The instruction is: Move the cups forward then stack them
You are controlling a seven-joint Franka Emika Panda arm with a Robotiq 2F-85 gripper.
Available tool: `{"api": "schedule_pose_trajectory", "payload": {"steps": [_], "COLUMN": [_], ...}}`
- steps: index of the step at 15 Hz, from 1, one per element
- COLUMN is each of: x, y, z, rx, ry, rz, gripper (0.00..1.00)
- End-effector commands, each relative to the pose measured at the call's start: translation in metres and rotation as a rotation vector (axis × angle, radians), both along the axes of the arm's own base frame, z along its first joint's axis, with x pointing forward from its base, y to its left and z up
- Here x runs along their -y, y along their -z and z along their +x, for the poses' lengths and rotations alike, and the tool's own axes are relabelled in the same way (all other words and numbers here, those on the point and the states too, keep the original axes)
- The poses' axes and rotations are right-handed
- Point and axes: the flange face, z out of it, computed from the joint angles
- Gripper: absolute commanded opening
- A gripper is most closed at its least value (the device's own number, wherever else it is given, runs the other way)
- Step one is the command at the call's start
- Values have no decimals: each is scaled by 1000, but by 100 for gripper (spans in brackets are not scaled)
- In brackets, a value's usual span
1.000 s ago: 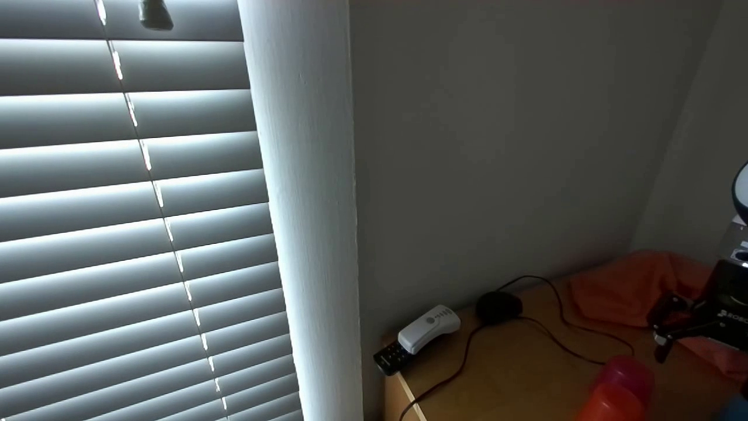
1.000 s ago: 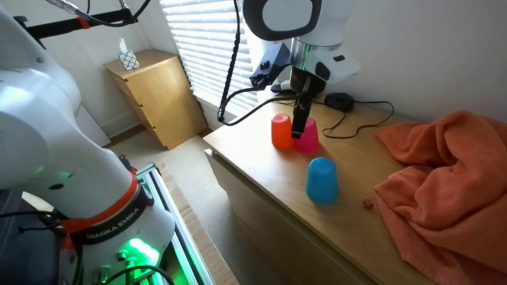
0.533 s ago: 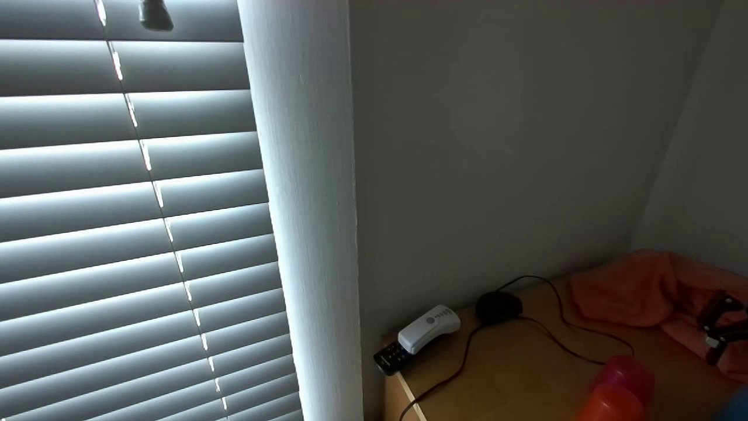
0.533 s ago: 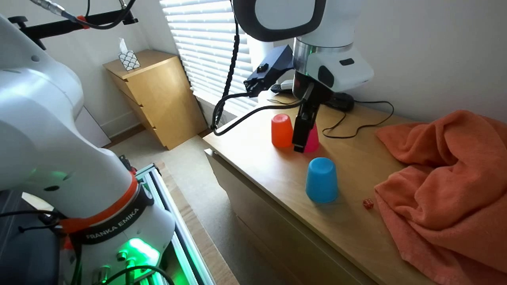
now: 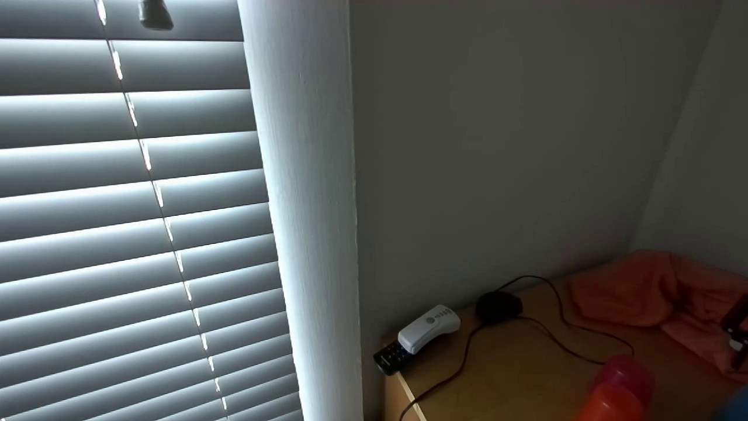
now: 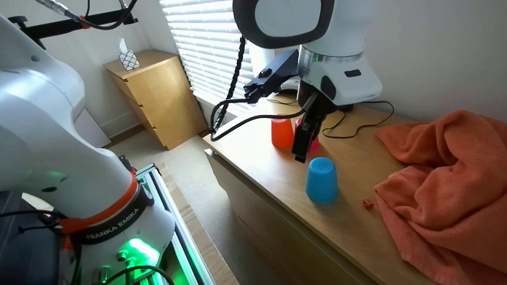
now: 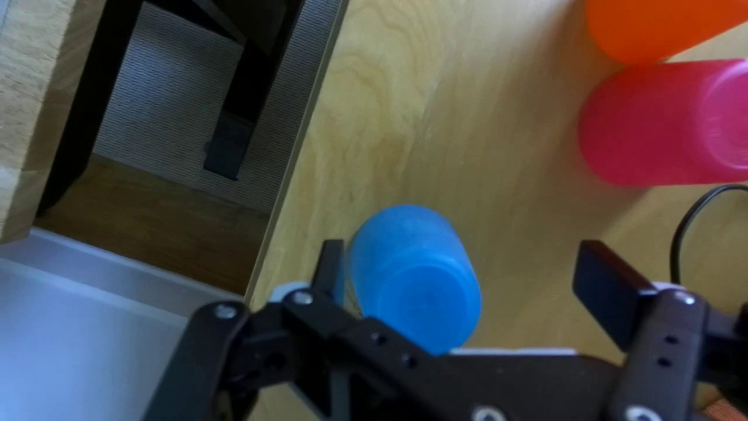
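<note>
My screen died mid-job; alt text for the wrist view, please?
The open gripper frames an upturned blue cup, nearer the finger at picture left, on a wooden surface. A pink cup and an orange cup sit at upper right, partly cut off.

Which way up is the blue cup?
Upside down: in the wrist view the blue cup shows its closed base; in an exterior view it widens downward.

Blue cup [image 6: 321,180] upside down — pincer [image 6: 302,152] near
</note>
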Motion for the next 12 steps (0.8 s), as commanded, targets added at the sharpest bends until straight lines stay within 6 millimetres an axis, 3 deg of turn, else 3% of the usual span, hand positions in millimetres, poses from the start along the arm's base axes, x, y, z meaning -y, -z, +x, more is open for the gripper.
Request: {"api": "schedule_pose_trajectory", "payload": {"steps": [1, 12], "x": [9, 18], "y": [10, 48], "z": [4, 9], "rx": [-27, -17], "ry": [-29, -331], "rz": [-16, -89], "gripper": [100, 100]}}
